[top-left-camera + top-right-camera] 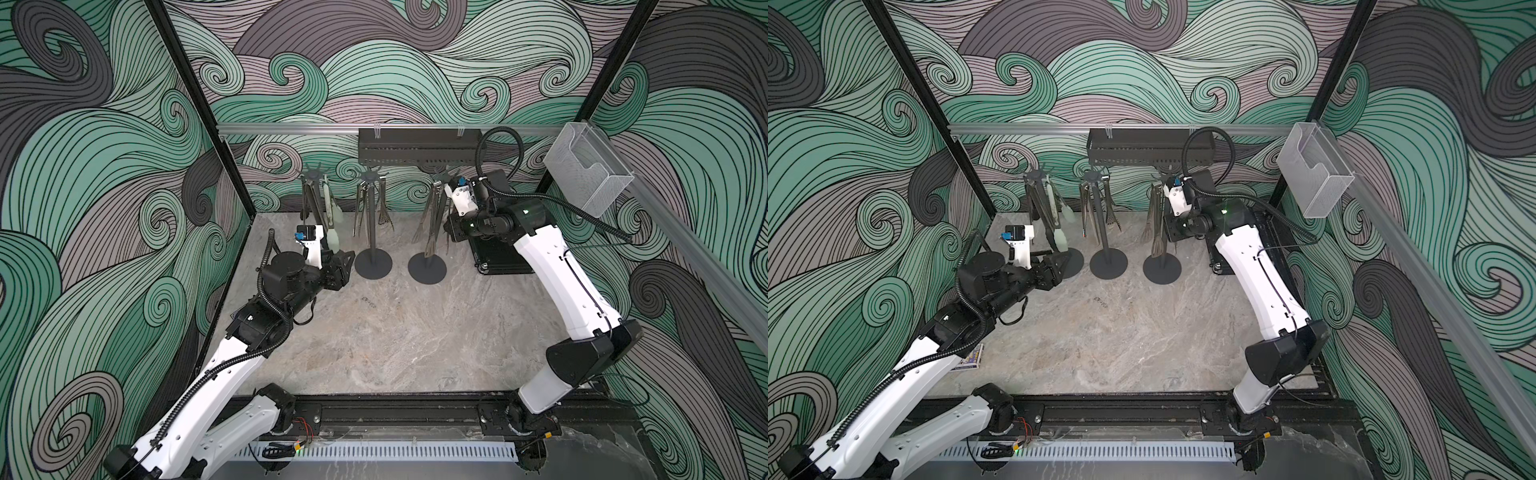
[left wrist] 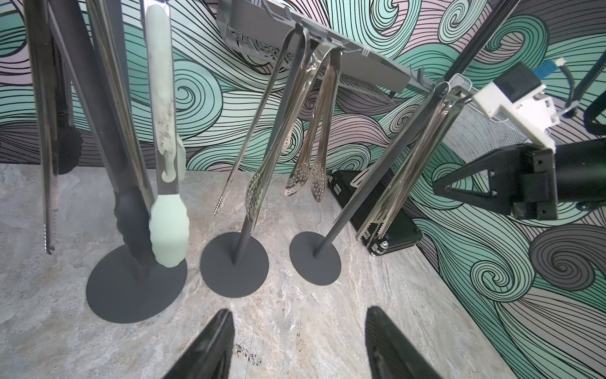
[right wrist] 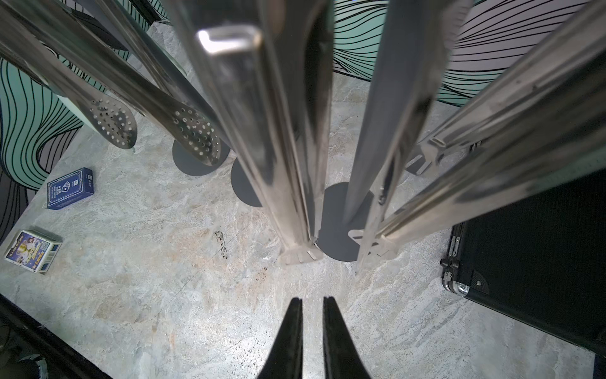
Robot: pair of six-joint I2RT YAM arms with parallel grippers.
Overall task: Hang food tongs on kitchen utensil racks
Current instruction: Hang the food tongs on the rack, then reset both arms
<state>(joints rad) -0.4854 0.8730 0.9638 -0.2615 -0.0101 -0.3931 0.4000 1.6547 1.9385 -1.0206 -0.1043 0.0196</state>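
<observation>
Left gripper [image 2: 298, 311]: jaws wide apart, empty; raised, facing the left rack [image 2: 131, 295] base.
Left rack: toward the bench [image 1: 395, 332] back-left corner; carries pale-green silicone-tipped tongs [image 2: 169, 236].
Middle rack [image 1: 372, 264]: perforated steel tongs [image 2: 305, 177] hung, tips down.
Right rack [image 1: 427, 269]: plain steel tongs [image 3: 262, 131] hung, long axis near vertical.
Right gripper [image 3: 312, 300]: jaws narrowly parted, empty.
Key relation: plain steel tongs hang just ahead of the right jaws; right arm nearer; a straight retreat looks safest.

I count 3 kitchen utensil racks [image 1: 373, 266] in a row. Food tongs [image 2: 323, 137] hanging: about 8, though overlap blurs my tally, with 1 pale-green-tipped pair [image 2: 169, 236]. Also 2 card boxes [image 3: 70, 187], 1 black case [image 3: 541, 262], 1 black shelf [image 1: 415, 145] and 1 clear mesh box [image 1: 590, 174].
</observation>
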